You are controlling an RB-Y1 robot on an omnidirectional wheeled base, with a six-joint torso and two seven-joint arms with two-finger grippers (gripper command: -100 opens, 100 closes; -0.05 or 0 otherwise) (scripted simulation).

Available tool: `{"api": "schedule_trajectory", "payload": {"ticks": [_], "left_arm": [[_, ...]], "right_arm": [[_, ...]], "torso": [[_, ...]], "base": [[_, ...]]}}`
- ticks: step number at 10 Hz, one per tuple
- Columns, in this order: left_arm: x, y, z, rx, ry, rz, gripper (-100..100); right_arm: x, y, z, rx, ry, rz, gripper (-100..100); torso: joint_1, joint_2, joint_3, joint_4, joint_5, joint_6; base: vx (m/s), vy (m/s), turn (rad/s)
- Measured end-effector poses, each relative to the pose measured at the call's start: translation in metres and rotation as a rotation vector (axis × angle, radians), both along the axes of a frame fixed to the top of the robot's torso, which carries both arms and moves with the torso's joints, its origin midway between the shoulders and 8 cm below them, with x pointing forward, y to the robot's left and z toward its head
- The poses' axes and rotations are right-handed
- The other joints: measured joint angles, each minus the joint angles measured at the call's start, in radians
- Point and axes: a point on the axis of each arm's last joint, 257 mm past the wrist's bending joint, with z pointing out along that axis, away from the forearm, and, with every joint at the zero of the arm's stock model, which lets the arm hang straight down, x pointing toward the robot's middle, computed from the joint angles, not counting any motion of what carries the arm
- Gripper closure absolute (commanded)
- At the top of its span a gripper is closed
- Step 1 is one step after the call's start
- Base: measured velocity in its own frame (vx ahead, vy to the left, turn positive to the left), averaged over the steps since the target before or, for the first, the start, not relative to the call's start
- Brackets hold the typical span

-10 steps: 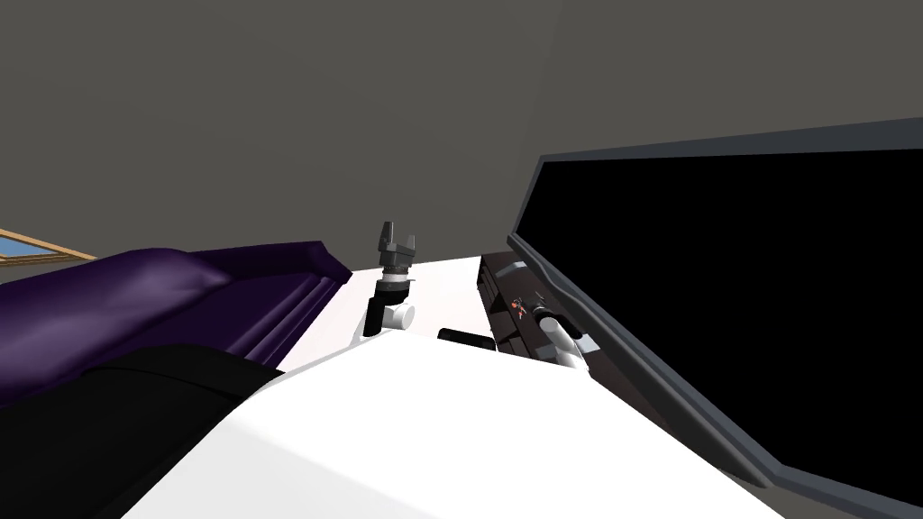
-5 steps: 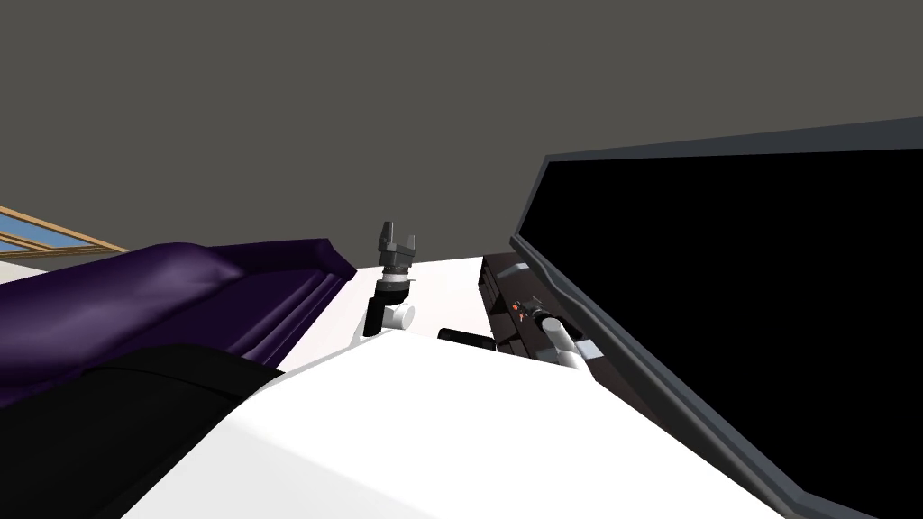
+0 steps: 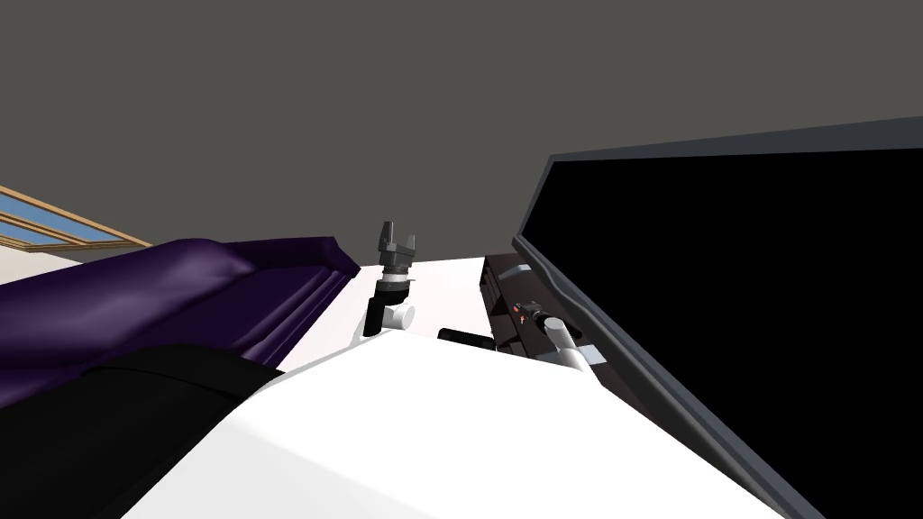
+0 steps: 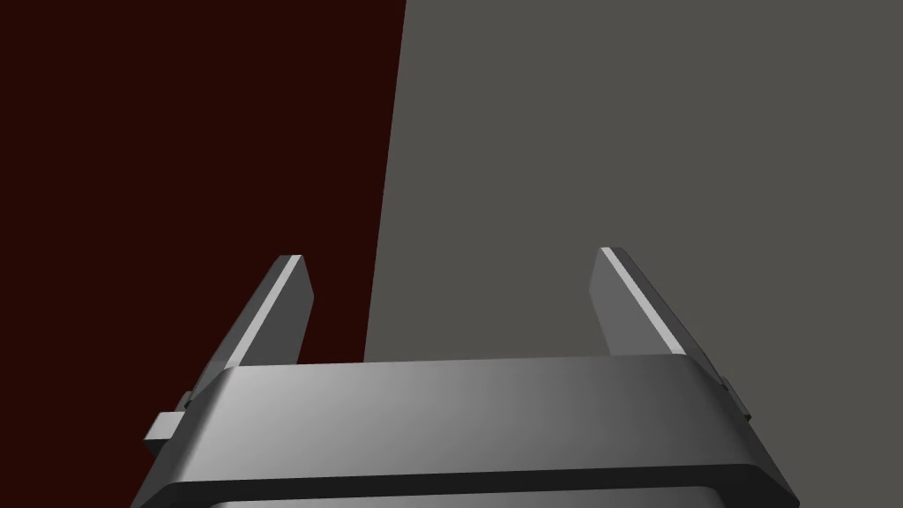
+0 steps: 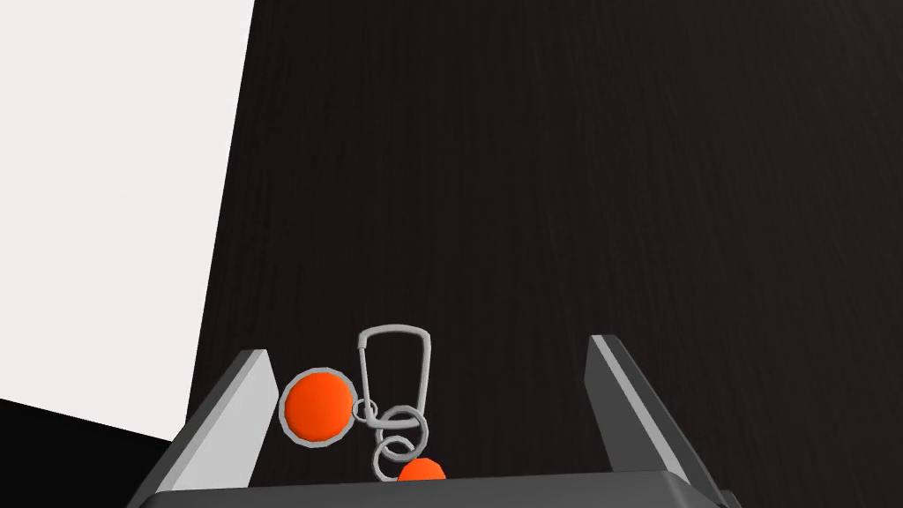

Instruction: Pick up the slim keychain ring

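The keychain (image 5: 363,409) lies flat on a dark wood-grain top (image 5: 573,176): a thin silver clip, small linked rings and a round orange tag (image 5: 317,407). My right gripper (image 5: 428,346) is open and low over it, the keychain lying between the fingers near the gripper's body, closer to one finger (image 5: 238,397). Nothing is gripped. In the head view the keychain (image 3: 517,308) is a small orange speck on a dark stand (image 3: 501,288), with my right gripper (image 3: 532,314) at it. My left gripper (image 3: 397,236) is raised in front of me, open (image 4: 451,254) and empty.
A big black panel in a grey frame (image 3: 541,261) rises just right of the stand. A purple sofa (image 3: 180,288) runs along the left. White floor (image 3: 433,288) lies between them and beside the dark top (image 5: 106,176).
My head view has swung slightly, so the sofa and the window frame at the left show further in. The right hand has edged closer over the keychain. Both grippers stay open.
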Motion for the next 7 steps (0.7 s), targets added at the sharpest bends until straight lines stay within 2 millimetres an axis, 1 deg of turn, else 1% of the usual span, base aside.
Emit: {"api": "schedule_trajectory", "payload": {"ticks": [4,6,7], "left_arm": [[0.000,0.000,0.000,0.000,0.000,0.000,0],[0.000,0.000,0.000,0.000,0.000,0.000,0],[0.000,0.000,0.000,0.000,0.000,0.000,0]], "right_arm": [[-0.016,0.004,-0.023,0.124,0.091,-0.038,-100],[-0.029,0.007,-0.035,0.184,0.138,-0.055,-100],[-0.030,0.008,-0.036,0.189,0.141,-0.054,0]], "torso": [[0.000,0.000,0.000,0.000,0.000,0.000],[0.000,0.000,0.000,0.000,0.000,0.000],[0.000,0.000,0.000,0.000,0.000,0.000]], "base": [[0.006,-0.024,0.076],[0.002,-0.014,0.031],[0.000,0.000,0.000]]}}
